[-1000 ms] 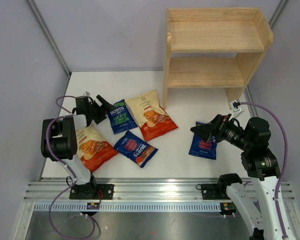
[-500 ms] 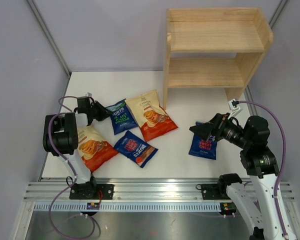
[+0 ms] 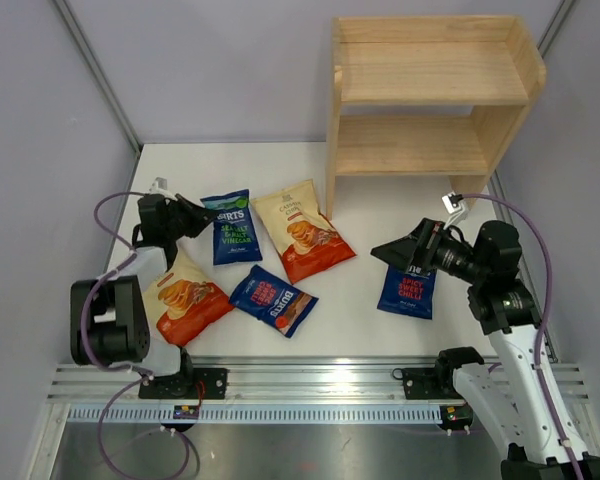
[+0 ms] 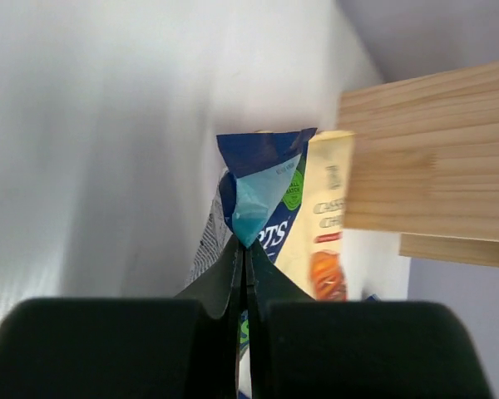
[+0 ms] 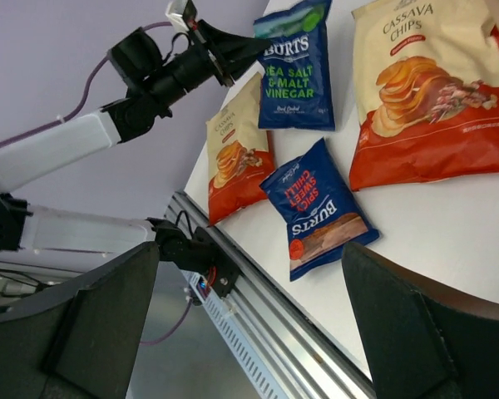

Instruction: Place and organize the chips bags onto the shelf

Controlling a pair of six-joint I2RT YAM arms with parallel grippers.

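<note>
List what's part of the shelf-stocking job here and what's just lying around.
Job:
Burts sea salt bag
Burts bag mid-table
Burts bag on the right
Cassava bag by the shelf
Cassava bag by the left arm
wooden shelf

Not the job:
purple cable
aluminium rail
white table

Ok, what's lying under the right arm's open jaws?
A dark blue Burts bag, flat on the table. Its top edge is covered by the right gripper, so that part cannot be seen.
</note>
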